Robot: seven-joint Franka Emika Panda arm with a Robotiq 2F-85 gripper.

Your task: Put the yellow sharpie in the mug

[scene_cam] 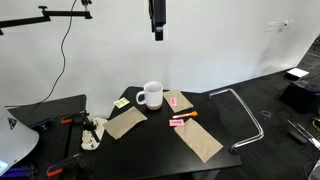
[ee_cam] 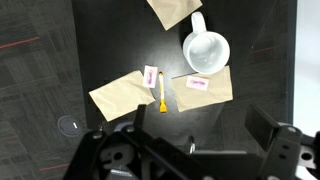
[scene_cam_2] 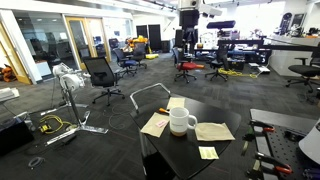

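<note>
Bench, black and flat-topped [scene_cam: 150,145], carrying crumpled brown paper sheets [ee_cam: 120,95], a white round ceramic mug [ee_cam: 205,52] with a side handle, and a slim orange-yellow sharpie marker [ee_cam: 161,97]. Pincer [scene_cam: 158,35], black and two-fingered, hangs high above the bench, jaws spread wide with nothing between them. In the wrist view the sharpie lies on bare bench in the gap between two brown sheets, just beyond the pincer and slightly left of its midline. Long axis of the sharpie runs near to far, with the darker end nearest the pincer. The jaws stand to left and right, so their closing line crosses that axis squarely. Judged requirement for the coming move: a straight descent with a small leftward shift and little or no wrist turn. Mug stands upright, far and right of the sharpie and apart from it, mouth open upward.
</note>
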